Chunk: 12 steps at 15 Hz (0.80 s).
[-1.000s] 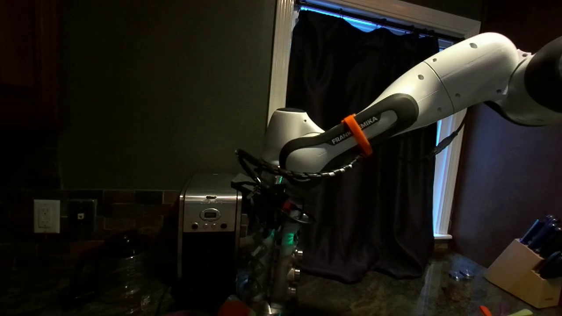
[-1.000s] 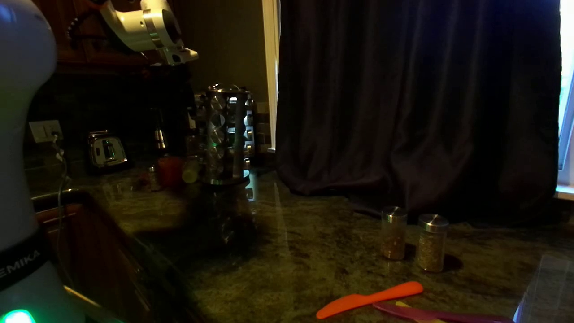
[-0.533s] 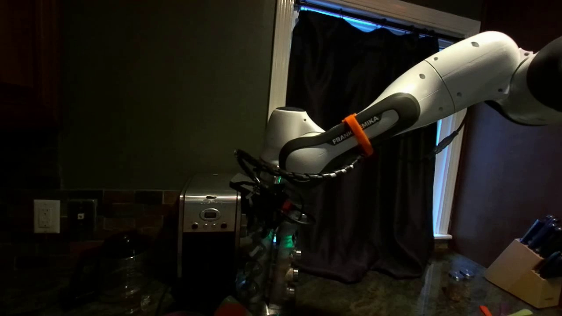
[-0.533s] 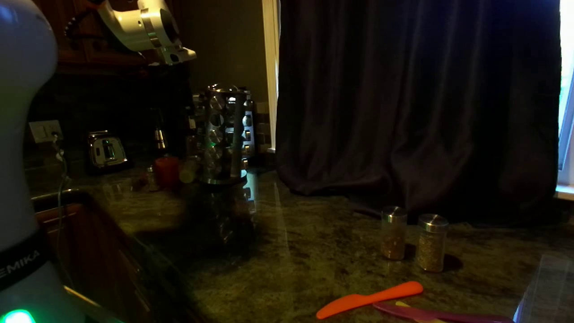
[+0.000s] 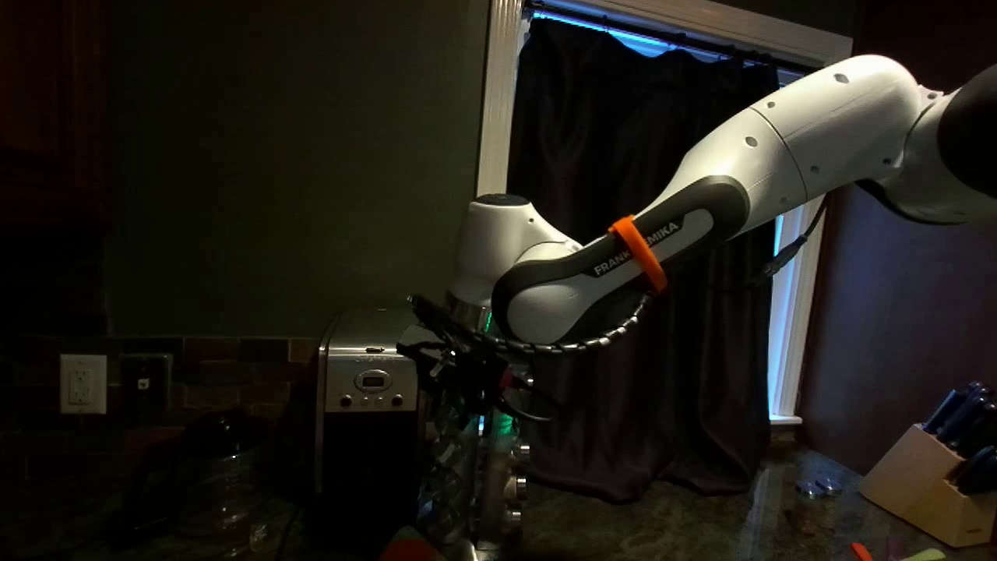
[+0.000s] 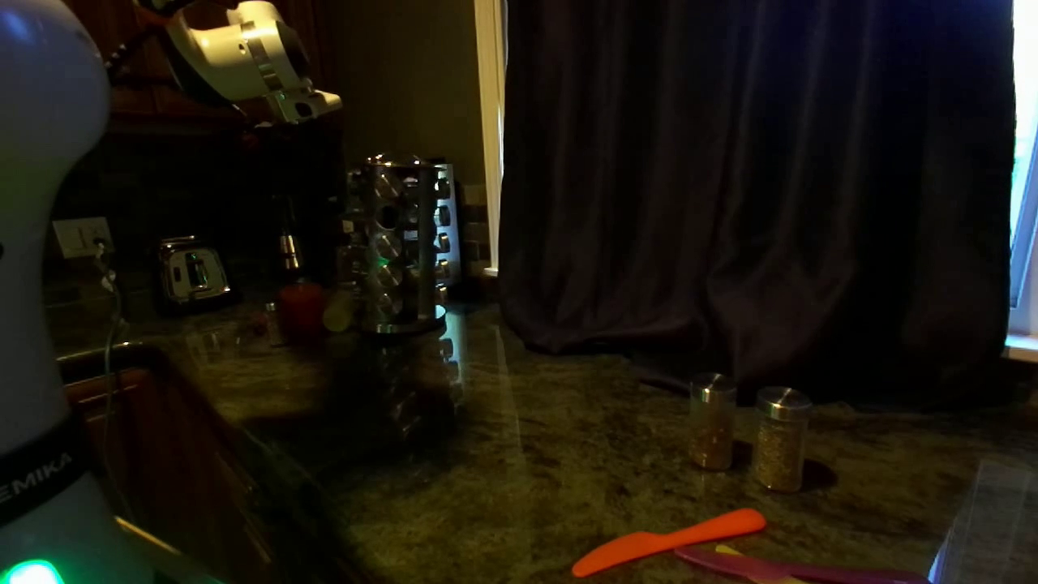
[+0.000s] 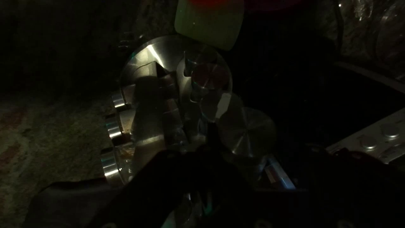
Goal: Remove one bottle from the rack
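wide counter point(image 6: 551, 430) parts rack point(image 6: 426, 259) and jars point(image 6: 781, 446) (two); curtain point(image 6: 746, 178) lines far side

A big dark curtain point(image 6: 754, 178) hangs over the bright window point(image 6: 1025, 146). Left of it is a dark green wall point(image 5: 296, 164). It's dim, but the worktop point(image 6: 600, 454) shines.

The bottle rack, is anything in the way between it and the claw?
Nothing I can see: in the wrist view the claw covers part of the rack, with no other thing showing between them. It's very dark, so something small could hide.
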Each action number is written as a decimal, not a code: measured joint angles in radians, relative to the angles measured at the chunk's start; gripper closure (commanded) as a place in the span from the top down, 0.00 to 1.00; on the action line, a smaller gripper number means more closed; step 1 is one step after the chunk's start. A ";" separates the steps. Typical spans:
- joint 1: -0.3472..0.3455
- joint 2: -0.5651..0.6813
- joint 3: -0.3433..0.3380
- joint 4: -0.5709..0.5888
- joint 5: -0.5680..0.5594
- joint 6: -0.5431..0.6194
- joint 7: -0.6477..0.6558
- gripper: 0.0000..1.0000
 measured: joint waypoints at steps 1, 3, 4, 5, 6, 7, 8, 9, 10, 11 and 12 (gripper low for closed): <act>0.005 0.001 0.000 0.000 -0.022 0.000 0.013 0.24; 0.015 0.003 -0.004 0.000 -0.075 -0.001 0.047 0.24; 0.020 0.003 -0.008 0.000 -0.107 -0.002 0.067 0.24; 0.025 0.003 -0.012 0.000 -0.138 -0.002 0.087 0.24; 0.028 0.004 -0.014 0.000 -0.167 -0.002 0.103 0.24; 0.031 0.005 -0.015 0.000 -0.194 -0.003 0.117 0.24; 0.033 0.007 -0.015 0.000 -0.217 -0.003 0.128 0.24; 0.036 0.009 -0.015 0.000 -0.236 -0.004 0.136 0.24; 0.040 0.012 -0.015 0.000 -0.249 -0.005 0.142 0.24; 0.045 0.017 -0.014 0.000 -0.261 -0.006 0.148 0.24; 0.050 0.022 -0.014 0.000 -0.272 -0.007 0.154 0.24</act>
